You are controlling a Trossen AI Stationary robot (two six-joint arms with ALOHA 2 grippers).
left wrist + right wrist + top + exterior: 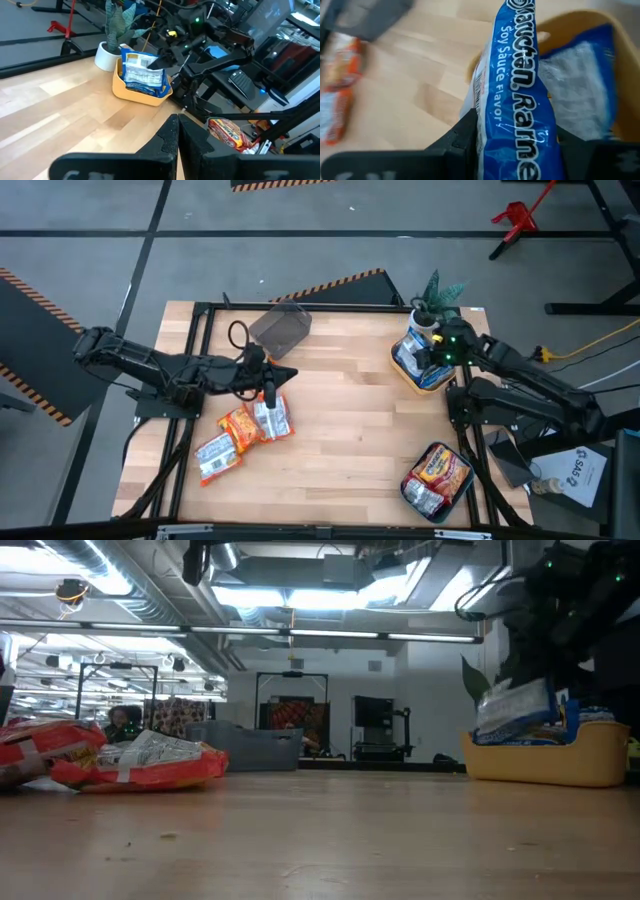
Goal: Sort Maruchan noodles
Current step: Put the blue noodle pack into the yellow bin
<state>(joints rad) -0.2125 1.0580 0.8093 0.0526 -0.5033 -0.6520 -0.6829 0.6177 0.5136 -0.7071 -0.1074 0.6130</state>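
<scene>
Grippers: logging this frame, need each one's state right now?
Left gripper: shut, holding nothing, above the packets on the table.
Right gripper: shut on a blue soy sauce packet over the yellow bin.

Blue-white noodle packet [520,95], yellow bin [420,380], orange-red packets [240,430]

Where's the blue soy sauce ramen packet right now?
The blue soy sauce packet is clamped in the right hand, directly over the yellow bin at the table's far right, beside the potted plant.

Bare table [360,420] between packets [245,435] and yellow bin [425,380]
</scene>
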